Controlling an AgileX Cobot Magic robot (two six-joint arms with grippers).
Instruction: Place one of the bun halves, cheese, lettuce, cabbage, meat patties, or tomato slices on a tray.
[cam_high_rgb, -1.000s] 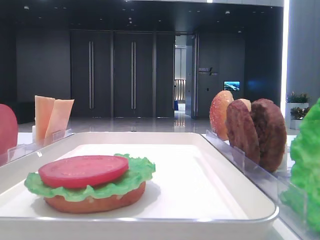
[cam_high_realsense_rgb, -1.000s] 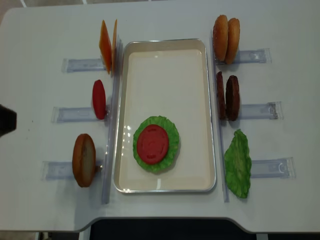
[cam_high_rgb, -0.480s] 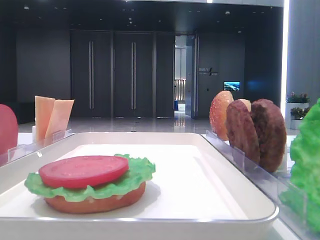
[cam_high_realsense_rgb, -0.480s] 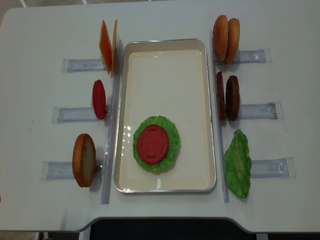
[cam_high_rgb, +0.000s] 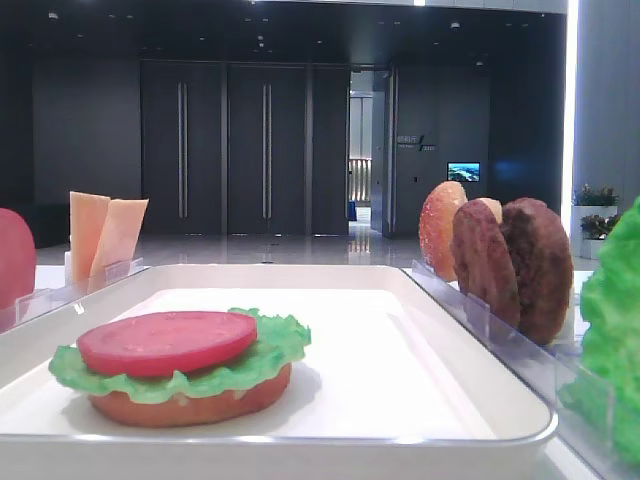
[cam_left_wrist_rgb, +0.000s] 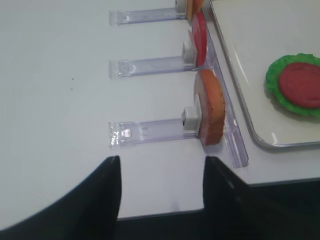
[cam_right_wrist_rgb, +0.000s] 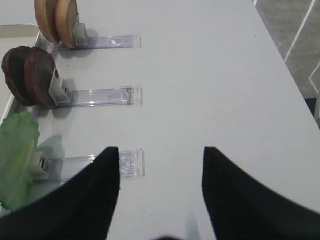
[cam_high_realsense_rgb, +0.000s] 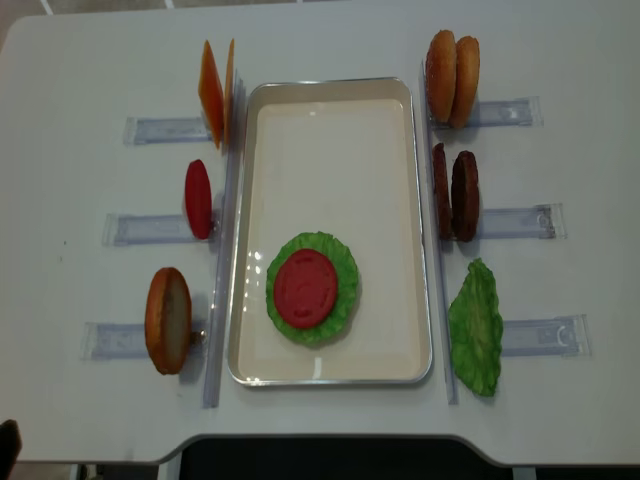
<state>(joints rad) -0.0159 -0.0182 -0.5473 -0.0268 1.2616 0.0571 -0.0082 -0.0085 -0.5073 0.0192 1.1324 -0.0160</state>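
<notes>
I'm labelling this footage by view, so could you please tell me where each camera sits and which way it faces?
Low exterior view: at table height, looking along the tray at the stacked burger; no robot visible.
Overhead exterior view: straight down on the tray; no claw clearly visible.
Right wrist: behind the open right claw, facing the meat patties.
Left wrist: behind the left claw, facing a racked bun half.
All four show racked food.
</notes>
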